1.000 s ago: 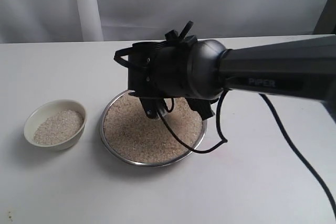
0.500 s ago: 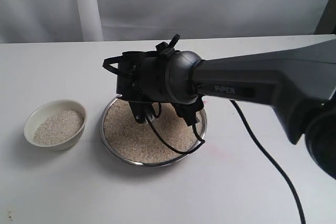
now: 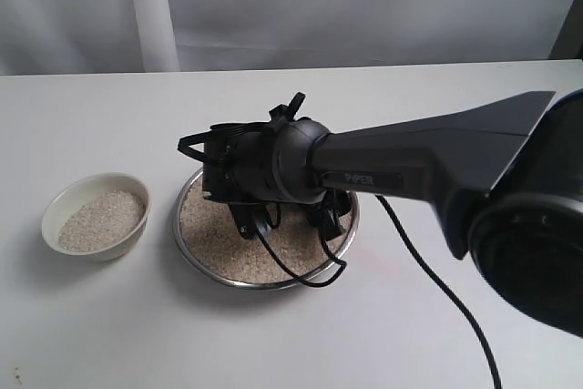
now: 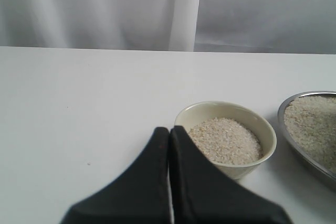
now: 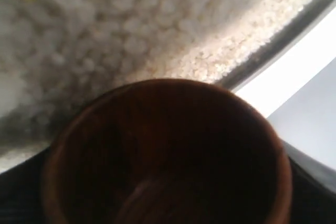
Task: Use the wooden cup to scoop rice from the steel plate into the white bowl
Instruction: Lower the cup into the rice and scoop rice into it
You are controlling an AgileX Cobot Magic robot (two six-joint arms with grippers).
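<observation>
The steel plate (image 3: 179, 230) holds a wide bed of rice (image 3: 223, 241) in the middle of the table. My right gripper (image 3: 285, 220) hangs low over it, shut on the wooden cup (image 5: 157, 145). The cup's dark mouth faces the rice (image 5: 131, 35) close up, near the plate's rim (image 5: 294, 40). The arm's wrist hides the cup in the exterior view. The white bowl (image 3: 64, 205), left of the plate, holds rice (image 3: 100, 222) too. My left gripper (image 4: 169, 129) is shut and empty, held above the table well back from the bowl (image 4: 262, 153).
A black cable (image 3: 428, 271) trails from the right arm across the table to the right of the plate. The plate's edge (image 4: 286, 129) shows beside the bowl in the left wrist view. A pale curtain (image 3: 291, 6) hangs behind the table.
The right arm has swung left and come down over the plate, bringing the cup closer to the rice. The bowl, the plate and the left gripper have not moved.
</observation>
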